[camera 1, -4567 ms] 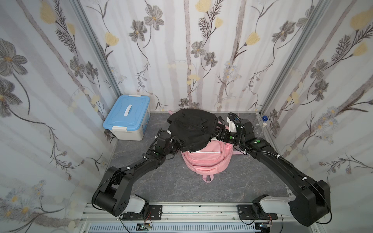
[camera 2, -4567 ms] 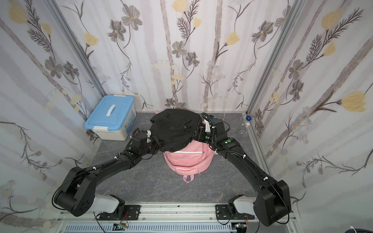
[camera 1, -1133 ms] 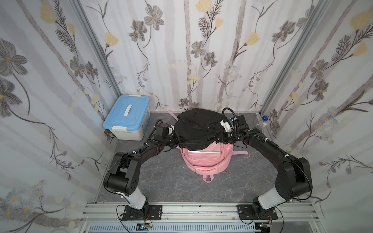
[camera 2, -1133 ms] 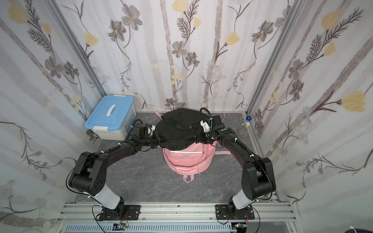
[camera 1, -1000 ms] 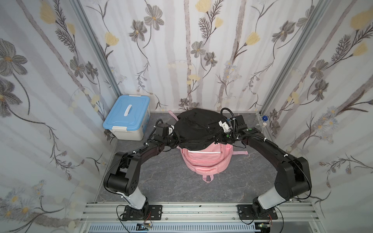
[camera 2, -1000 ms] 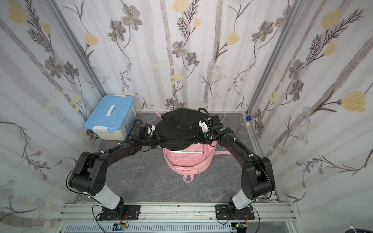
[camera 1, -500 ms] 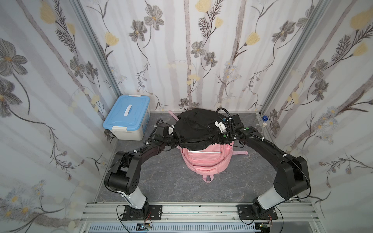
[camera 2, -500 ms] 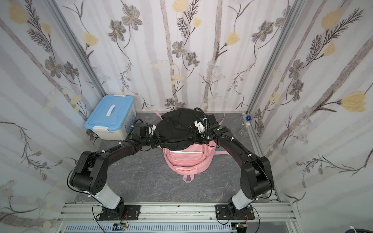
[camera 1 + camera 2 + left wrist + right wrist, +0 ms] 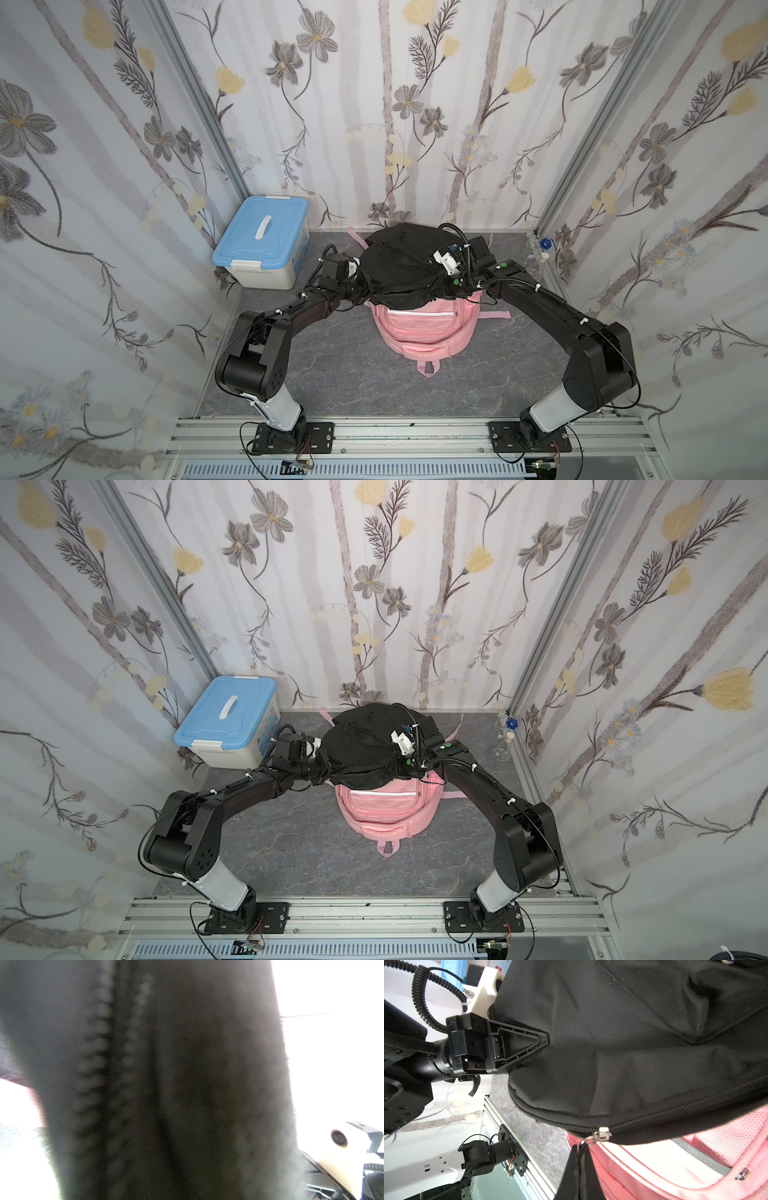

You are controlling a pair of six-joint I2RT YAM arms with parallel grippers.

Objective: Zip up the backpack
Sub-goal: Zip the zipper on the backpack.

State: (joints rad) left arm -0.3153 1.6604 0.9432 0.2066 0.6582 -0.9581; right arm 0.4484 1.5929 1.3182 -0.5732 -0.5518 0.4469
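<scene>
Soft, floppy black backpack (image 9: 399, 266): L gripper (image 9: 545, 1040) pinches its cloth, R gripper (image 9: 438, 289) closed on zip strap (image 9: 579, 1167); I'd pull there.

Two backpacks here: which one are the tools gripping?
The black backpack, lying on top of the pink backpack: the left tool pinches its fabric, the right tool its zipper pull.
</scene>
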